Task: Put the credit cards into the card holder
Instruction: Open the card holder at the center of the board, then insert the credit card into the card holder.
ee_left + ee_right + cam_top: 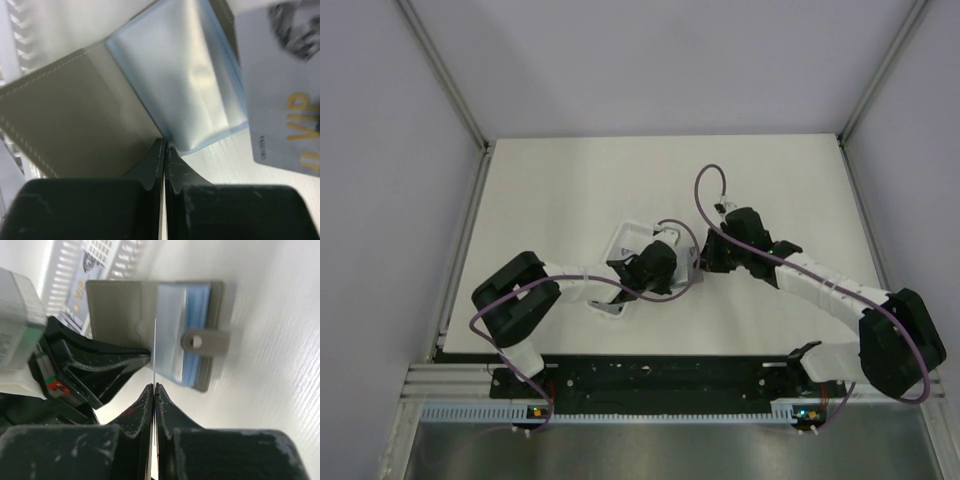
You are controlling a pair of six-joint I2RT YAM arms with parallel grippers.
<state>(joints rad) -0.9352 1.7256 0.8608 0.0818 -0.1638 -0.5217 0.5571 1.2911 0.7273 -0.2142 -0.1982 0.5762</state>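
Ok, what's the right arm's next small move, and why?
Probably ease the right gripper forward to slide its pinched card into the clear pocket of the card holder: its edge is still short of the pocket, and the left gripper steadies the holder.

Seen from above, the card holder (691, 270) is mostly hidden beneath the left gripper (680, 265) and right gripper (704, 258), while the left wrist view shows the credit card (280, 90) blurred and cut off at the right edge.
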